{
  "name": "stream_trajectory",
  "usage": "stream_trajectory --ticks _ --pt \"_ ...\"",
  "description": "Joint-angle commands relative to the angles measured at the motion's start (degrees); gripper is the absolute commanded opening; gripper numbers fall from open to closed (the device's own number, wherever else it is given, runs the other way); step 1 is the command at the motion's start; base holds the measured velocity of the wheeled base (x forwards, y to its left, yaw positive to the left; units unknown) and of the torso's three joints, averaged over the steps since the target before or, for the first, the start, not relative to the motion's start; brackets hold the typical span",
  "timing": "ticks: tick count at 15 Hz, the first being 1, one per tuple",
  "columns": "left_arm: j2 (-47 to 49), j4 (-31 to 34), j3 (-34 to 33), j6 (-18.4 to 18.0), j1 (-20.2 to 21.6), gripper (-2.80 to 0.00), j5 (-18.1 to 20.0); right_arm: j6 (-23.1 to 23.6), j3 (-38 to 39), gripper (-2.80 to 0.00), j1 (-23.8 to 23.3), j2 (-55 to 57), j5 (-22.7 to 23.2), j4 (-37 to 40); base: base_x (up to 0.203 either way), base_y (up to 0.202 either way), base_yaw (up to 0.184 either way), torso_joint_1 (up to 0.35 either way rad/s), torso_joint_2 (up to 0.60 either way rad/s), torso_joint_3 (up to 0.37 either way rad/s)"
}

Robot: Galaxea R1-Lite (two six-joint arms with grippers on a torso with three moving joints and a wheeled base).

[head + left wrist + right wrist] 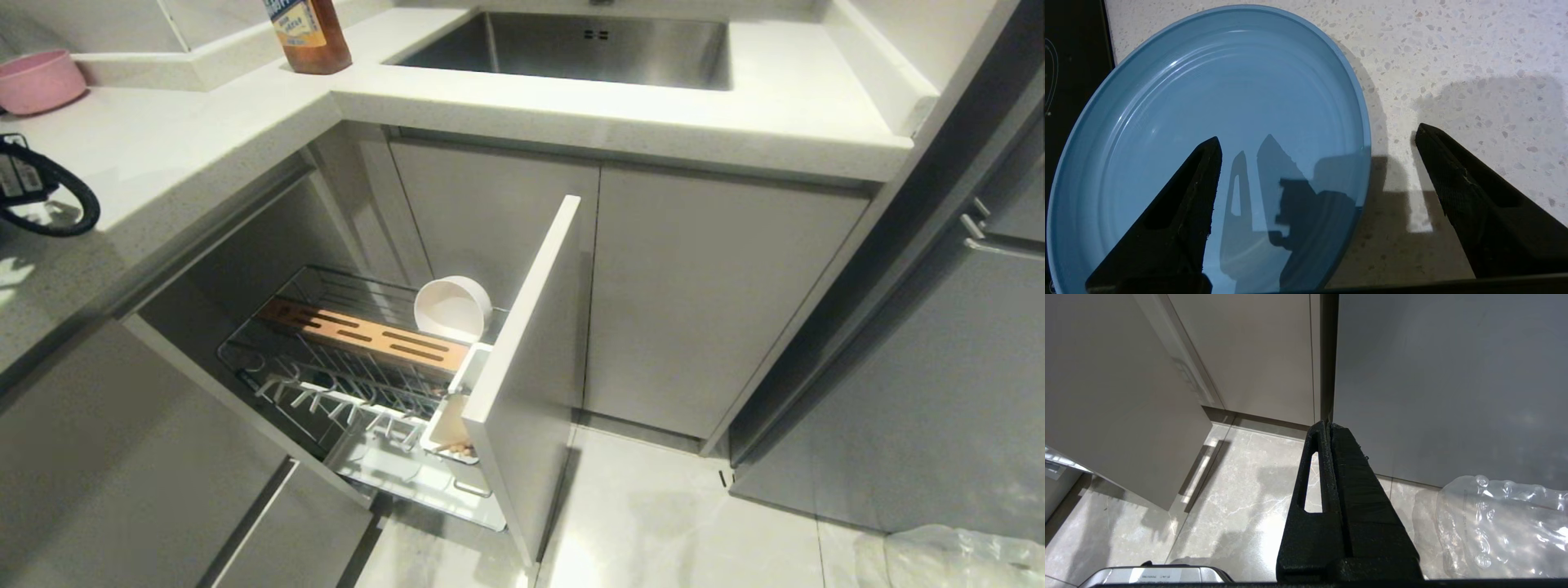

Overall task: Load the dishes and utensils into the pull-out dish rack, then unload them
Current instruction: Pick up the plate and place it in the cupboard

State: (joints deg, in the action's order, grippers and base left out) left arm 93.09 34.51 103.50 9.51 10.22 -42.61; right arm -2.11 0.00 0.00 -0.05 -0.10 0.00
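Left gripper (1316,141) fingers (1180,212) spread wide over the blue plate (1208,102) on the speckled surface (1453,49). Right gripper (1329,426) fingers pressed together above the floor (1229,498). Rack (359,367) pulled out, holding a bowl (451,309).

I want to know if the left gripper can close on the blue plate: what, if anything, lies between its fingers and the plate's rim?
Nothing visible does. The left gripper is open over the speckled countertop, its fingers either side of the light-blue plate rim, and the gap holds only rim and bare counter.

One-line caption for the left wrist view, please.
Open left gripper above the speckled countertop, one finger over the light-blue plate, the other beside its rim.
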Motion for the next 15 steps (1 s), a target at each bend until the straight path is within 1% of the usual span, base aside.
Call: stream_trajectory --ticks 1,5,14,15 --pt "0.7 0.5 0.6 0.1 0.5 0.00 -0.3 0.0 0.0 -2.80 0.0 0.0 0.0 0.0 0.000 0.000 0.000 0.000 0.00 0.000" --pt "1.9 1.8 2.1 0.1 2.3 0.00 -0.2 0.0 0.0 -2.80 0.0 0.0 0.0 0.0 0.000 0.000 0.000 0.000 0.00 0.000" --pt "3.1 2.1 2.1 0.1 2.3 0.00 -0.1 0.0 0.0 -2.80 0.0 0.0 0.0 0.0 0.000 0.000 0.000 0.000 0.00 0.000" --pt "3.1 2.1 2.1 0.1 2.3 -2.80 -0.1 0.0 0.0 -2.80 0.0 0.0 0.0 0.0 0.000 0.000 0.000 0.000 0.00 0.000"
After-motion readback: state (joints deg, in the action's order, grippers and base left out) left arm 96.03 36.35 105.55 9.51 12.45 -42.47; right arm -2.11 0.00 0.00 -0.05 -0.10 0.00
